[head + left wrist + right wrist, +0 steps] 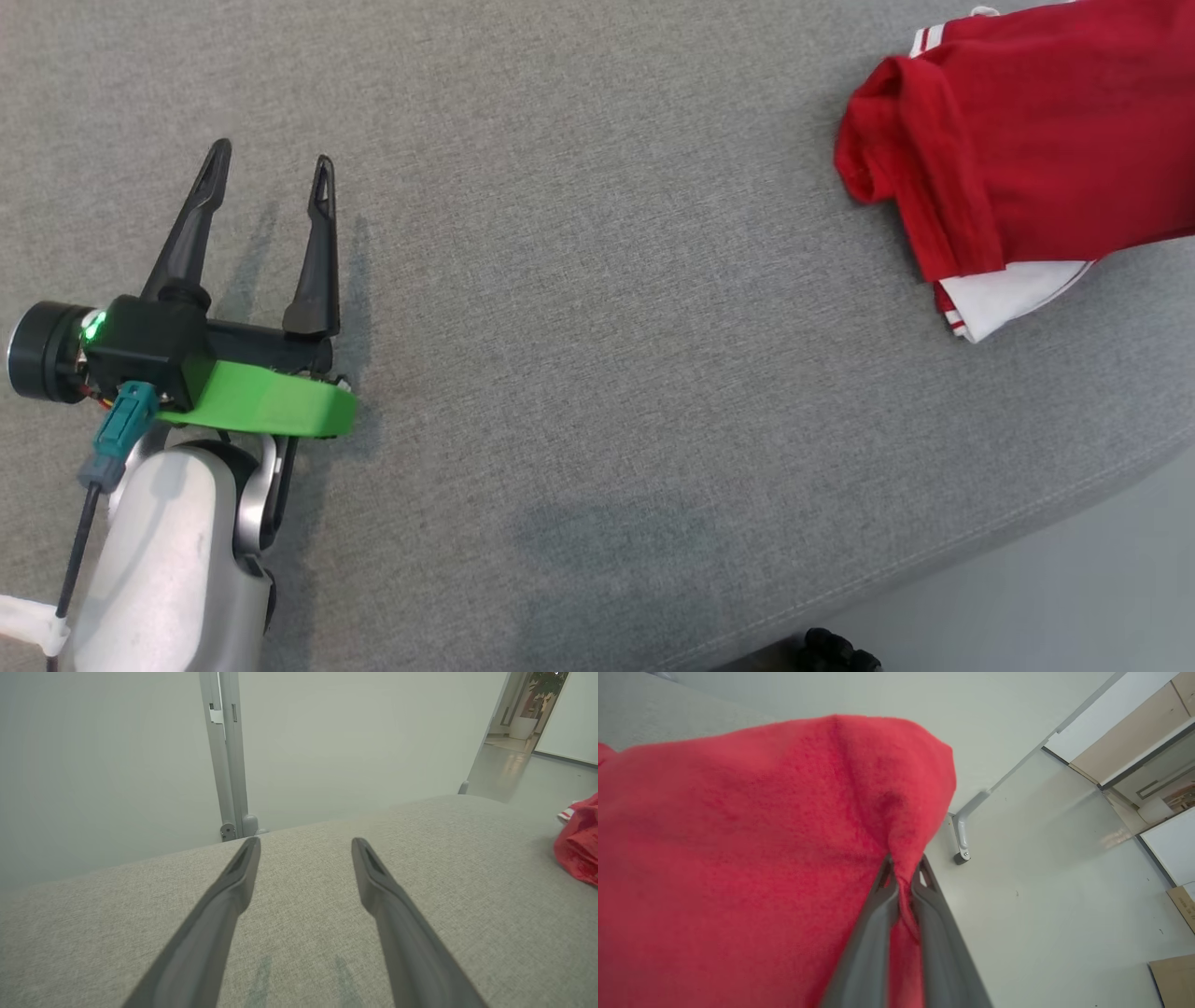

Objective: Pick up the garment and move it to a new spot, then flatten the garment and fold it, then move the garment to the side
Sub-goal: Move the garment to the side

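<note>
Grey cushion [597, 280]: right pincer [905, 859] pinches the red garment [1036, 131], well apart from the spread left pincer [273, 154].

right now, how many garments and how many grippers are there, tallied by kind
red cloth garment with white striped trim: 1
dark two-fingered grippers: 2 (left gripper open over the grey fabric surface, right gripper shut on the garment)
total: 3

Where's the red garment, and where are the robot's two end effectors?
red garment [1046, 140], head view, on its red top layer.
left end effector [272, 154], head view, midway between its open fingertips.
right end effector [905, 864], right wrist view, between fingertips shut on the garment.
</note>
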You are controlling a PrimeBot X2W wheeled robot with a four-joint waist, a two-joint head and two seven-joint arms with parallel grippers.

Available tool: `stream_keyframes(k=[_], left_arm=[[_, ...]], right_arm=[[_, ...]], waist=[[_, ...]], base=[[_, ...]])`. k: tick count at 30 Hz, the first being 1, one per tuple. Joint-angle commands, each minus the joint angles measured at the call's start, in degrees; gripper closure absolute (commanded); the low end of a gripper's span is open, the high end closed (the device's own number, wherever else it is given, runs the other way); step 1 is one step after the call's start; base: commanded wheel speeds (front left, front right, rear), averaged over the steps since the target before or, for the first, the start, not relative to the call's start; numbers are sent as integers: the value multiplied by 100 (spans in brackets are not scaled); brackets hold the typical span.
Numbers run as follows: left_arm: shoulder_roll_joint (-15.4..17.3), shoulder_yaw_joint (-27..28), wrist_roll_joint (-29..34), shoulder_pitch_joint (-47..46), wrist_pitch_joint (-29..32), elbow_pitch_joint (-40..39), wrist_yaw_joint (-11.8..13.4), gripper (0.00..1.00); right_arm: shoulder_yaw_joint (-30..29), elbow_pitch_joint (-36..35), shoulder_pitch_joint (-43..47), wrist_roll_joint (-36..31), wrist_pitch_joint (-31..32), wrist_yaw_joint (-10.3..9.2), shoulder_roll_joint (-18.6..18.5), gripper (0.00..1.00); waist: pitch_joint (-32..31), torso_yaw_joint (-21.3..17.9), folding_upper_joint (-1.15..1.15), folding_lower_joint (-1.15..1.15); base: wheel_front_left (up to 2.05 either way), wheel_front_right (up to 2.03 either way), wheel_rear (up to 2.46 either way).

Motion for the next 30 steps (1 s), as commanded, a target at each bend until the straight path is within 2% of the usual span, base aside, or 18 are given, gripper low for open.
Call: stream_keyframes(k=[1, 2, 3, 4, 9, 12, 16, 21, 27, 30], left_arm=[[84, 3, 74, -139, 8, -23, -20, 0], [112, 8, 89, -158, 15, -34, -11, 0], [119, -2, 99, -181, 17, -40, -4, 0], [114, -19, 92, -197, 17, -37, -3, 0], [103, -74, 60, -271, -25, 25, -23, 0], [94, -72, 7, -247, -73, 84, 0, 0], [84, -56, -18, -151, -119, 168, 38, 0], [56, -6, -112, 83, -209, 273, 104, 0], [-2, 45, -259, 408, -268, 369, 186, 0], [-42, 71, -321, 606, -301, 390, 247, 0]], right_arm=[[10, 380, -188, 144, 3, -11, 131, 100], [-13, 601, -271, 219, 24, -11, 229, 78], [-12, 847, -332, 261, 80, -11, 318, 10], [-16, 1064, -401, 333, 84, -11, 403, 0], [-63, 1847, -674, 462, -141, -11, 662, 0], [-100, 2016, -720, 517, -284, -11, 712, 0], [-294, 1887, -663, 563, -359, -11, 837, 0], [-1081, 777, -111, 164, -360, -11, 1117, 0], [-1963, -583, 852, -487, -364, -11, 1806, 0], [-2131, -1161, 1342, -751, -363, -11, 2216, 0]], waist=[[286, 161, 0, -1], [339, 162, 0, -1], [383, 175, 0, -1], [410, 194, 0, -1], [458, 263, 0, -1], [388, 246, 0, -1], [224, 210, 0, -1], [-190, 134, 0, -1], [-696, 201, 0, -1], [-932, 294, 0, -1]], base=[[0, 0, 0], [0, 0, 0], [0, 0, 0], [0, 0, 0], [0, 0, 0], [0, 0, 0], [0, 0, 0], [0, 0, 0], [0, 0, 0], [0, 0, 0]])
